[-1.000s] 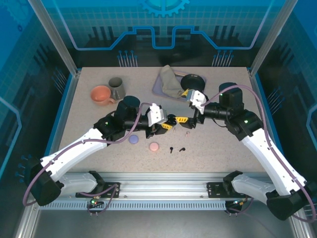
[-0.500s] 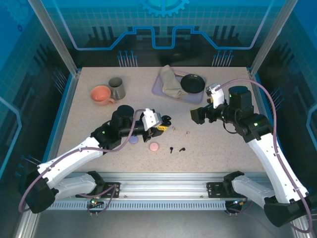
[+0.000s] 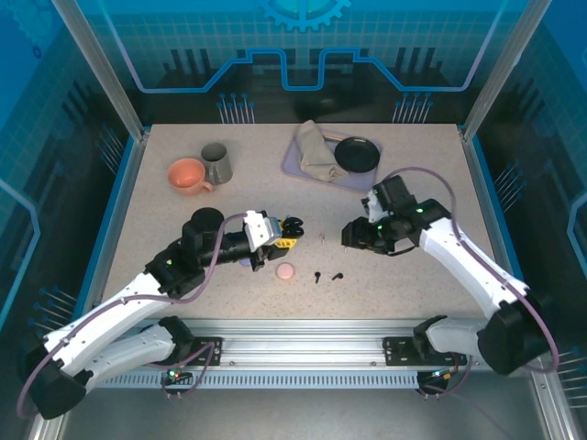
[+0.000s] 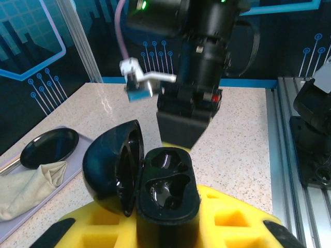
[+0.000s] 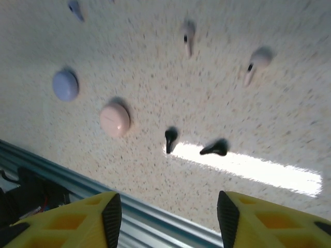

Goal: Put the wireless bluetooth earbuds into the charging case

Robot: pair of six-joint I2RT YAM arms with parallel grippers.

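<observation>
The left hand (image 4: 168, 233) clamps the open black case (image 4: 166, 192), while the right hand (image 5: 169, 212), fingers apart and empty, should centre over the black bud (image 5: 170, 137) ahead of it before pinching.

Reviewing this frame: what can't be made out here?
Pale earbuds: right wrist view, motion-blurred; fine detail lost.
Small lilac piece: right wrist view, cut by top edge.
Left claw: left wrist view, fingertips hidden behind the black case it grips.
Right claw: top view, own wrist covers its jaws.
</observation>
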